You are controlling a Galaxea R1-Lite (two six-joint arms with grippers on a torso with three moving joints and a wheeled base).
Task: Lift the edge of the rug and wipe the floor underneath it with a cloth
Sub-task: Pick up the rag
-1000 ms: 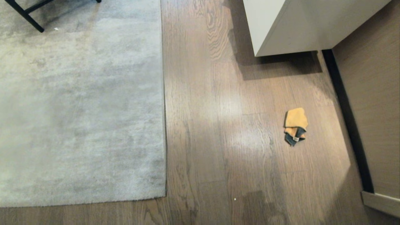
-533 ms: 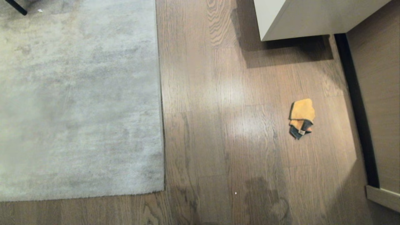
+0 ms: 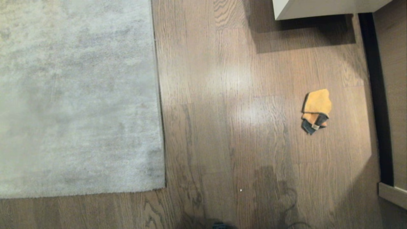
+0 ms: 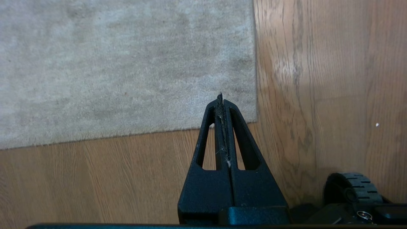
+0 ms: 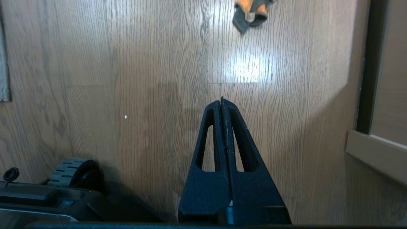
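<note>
While both arms sit parked low by the base, nothing on the ground is being touched. Biggest item: floor [image 3: 222, 127], brown wood-grain planks with dark streaks and a bright sheen patch mid-frame in the head view. Next: rug [image 3: 76, 95], pale grey short pile, fills the left side of the head view and lies flat. Rug edge [image 3: 158, 95] runs straight from the far side toward the robot, then turns at the near corner [image 3: 163, 187]; edge is down on the floor, not lifted. White cabinet [image 3: 318, 8] at far right, casting a shadow on the planks. Dark strip [image 3: 376, 95] runs along the right, next to a brown wall panel [image 3: 396, 79]; pale trim piece [image 3: 392, 194] at near right.

Left gripper [image 4: 220, 95]: fingers pressed together, nothing between them, some lint stuck along the seam. In its wrist view the tip lines up over the rug's near corner, above the floor. Base wheel [image 4: 353, 187] shows beside it.

Right gripper [image 5: 221, 99]: fingers pressed together too, empty, over bare planks. Another wheel [image 5: 71, 173] sits near it.

Cloth [image 3: 315, 109]: small, orange-yellow with a dark grey part, crumpled on the floor at right, well apart from the rug and both grippers. Tiny white speck [image 3: 240, 190] on the planks near the robot.
</note>
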